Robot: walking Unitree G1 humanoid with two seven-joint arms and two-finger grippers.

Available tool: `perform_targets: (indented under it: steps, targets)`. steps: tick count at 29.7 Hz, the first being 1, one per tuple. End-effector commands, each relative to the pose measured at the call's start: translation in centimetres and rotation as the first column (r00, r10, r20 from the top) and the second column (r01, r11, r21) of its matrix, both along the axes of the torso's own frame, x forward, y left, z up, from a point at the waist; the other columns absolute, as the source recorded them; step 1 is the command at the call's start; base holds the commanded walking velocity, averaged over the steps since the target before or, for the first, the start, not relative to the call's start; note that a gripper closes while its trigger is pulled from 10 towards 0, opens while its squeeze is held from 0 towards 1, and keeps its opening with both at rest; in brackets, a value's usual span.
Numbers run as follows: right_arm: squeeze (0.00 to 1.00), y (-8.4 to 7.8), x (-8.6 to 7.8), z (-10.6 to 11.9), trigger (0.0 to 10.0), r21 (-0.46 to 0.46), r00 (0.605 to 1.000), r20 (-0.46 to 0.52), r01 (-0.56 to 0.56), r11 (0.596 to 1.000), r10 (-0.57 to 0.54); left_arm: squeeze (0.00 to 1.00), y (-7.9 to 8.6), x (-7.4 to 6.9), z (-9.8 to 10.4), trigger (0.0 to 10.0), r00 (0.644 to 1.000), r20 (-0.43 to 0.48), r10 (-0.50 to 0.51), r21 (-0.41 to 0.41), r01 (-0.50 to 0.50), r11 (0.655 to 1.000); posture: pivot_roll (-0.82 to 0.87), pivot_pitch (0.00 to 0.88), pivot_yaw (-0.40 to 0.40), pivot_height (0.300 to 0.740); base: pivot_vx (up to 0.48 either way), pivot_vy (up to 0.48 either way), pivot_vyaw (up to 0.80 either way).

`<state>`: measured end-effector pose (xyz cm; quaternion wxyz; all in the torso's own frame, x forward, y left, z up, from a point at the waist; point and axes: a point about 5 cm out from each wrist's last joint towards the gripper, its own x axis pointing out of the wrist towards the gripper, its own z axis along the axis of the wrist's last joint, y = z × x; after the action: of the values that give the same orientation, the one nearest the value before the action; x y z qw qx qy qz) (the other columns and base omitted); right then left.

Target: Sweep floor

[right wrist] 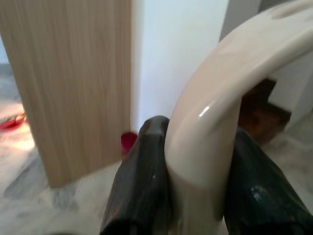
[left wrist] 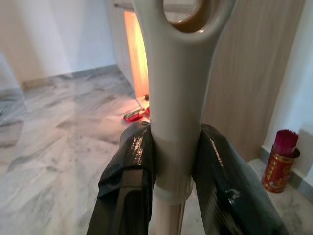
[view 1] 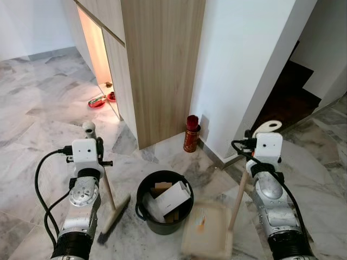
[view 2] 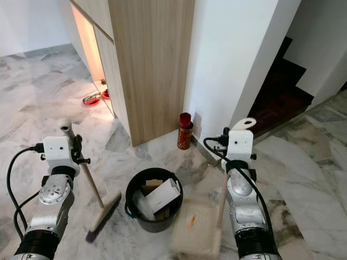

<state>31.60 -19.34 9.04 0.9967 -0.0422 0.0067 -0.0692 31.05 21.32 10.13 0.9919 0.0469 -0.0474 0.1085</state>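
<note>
Grey marble floor (view 1: 43, 108), wooden cabinet (view 1: 162, 65), white wall (view 1: 238, 65). Broom (view 1: 111, 214) near upright, bristles down beside black bucket (view 1: 162, 203); left gripper (left wrist: 171, 181) fingers clamped on it. Right gripper (right wrist: 195, 191) fingers clamped on upright dustpan (view 1: 209, 230) handle.

Dustpan (view 1: 209, 230) front edge cut off by the frame bottom, blurred in right eye view. Bucket (view 1: 162, 201) contents partly hidden, unidentifiable. Red items (view 1: 97, 101) too small.

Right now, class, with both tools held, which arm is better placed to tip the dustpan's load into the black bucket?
Right. The right gripper holds the dustpan handle, and the pan rests beside the bucket. The left gripper is occupied with the broom.
</note>
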Motion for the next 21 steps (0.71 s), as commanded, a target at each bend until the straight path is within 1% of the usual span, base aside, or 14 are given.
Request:
perform_targets:
  steps: [1,4,9,17,21]
  targets:
    - [0.0,-0.35,-0.15,0.03,10.0,0.06,0.999,0.041,0.004,0.998,-0.006,0.0,0.48,-0.29,-0.13,10.0,0.999,0.015,0.036,-0.027,-0.036,0.999,0.03,0.0,-0.043,0.74,0.0,0.0,0.0]
    - [0.0,-0.46,-0.2,-0.14,10.0,0.105,0.998,0.062,0.001,0.995,-0.008,0.0,0.33,-0.4,-0.23,10.0,0.999,0.017,0.041,-0.037,-0.04,0.999,0.03,0.004,-0.05,0.74,0.0,0.0,0.0]
    - [0.0,-0.6,-0.08,-0.28,10.0,0.111,0.998,0.065,0.004,0.994,-0.011,0.0,0.12,-0.4,-0.29,10.0,0.999,0.021,0.046,-0.057,-0.045,0.997,0.03,0.004,-0.053,0.74,0.0,0.0,0.0]
    - [0.0,-0.41,0.14,-0.33,10.0,0.139,0.997,0.078,0.007,0.99,-0.018,0.0,0.16,-0.42,-0.34,10.0,0.999,0.017,0.044,-0.049,-0.043,0.998,0.02,0.013,-0.044,0.74,0.0,0.0,0.0]
    - [0.0,-0.06,0.24,-0.51,10.0,0.149,0.997,0.079,0.011,0.989,-0.023,0.0,0.16,-0.36,-0.26,10.0,0.999,0.016,0.038,-0.04,-0.038,0.999,0.02,0.02,-0.033,0.74,0.0,0.0,0.0]
